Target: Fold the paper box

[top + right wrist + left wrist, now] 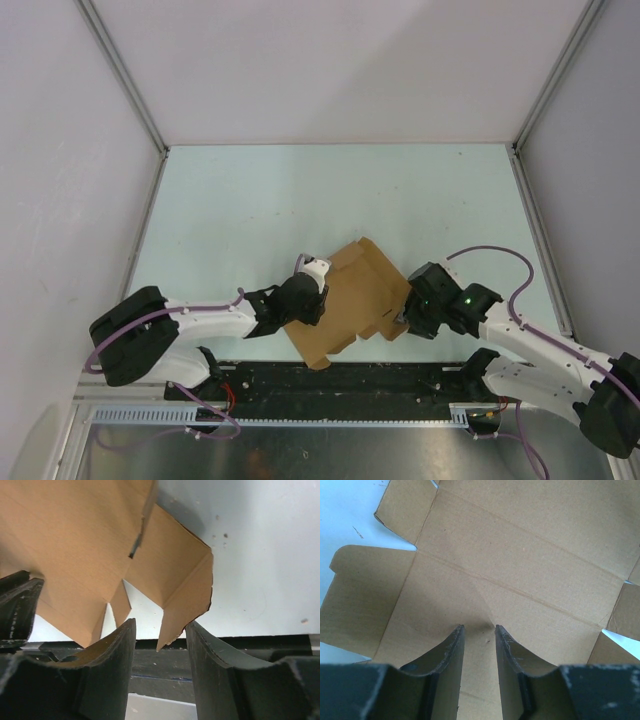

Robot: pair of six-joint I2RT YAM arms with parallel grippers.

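The paper box [362, 282] is a brown die-cut cardboard sheet, partly raised, lying near the table's front edge between the two arms. My left gripper [322, 292] stands over its left part. In the left wrist view the left gripper [479, 626] is open by a narrow gap, fingertips down on a creased inner panel of the paper box [520, 565], nothing between them. My right gripper [405, 308] is at the sheet's right edge. In the right wrist view the right gripper [160, 621] is open, and a pointed flap [186, 605] of the paper box [75, 545] hangs between its fingers, ungripped.
A black strip [330, 380] runs along the near table edge, also seen under the flap as the black strip [160, 655]. White walls with metal posts [125, 75] close in the pale green table [330, 200] on three sides.
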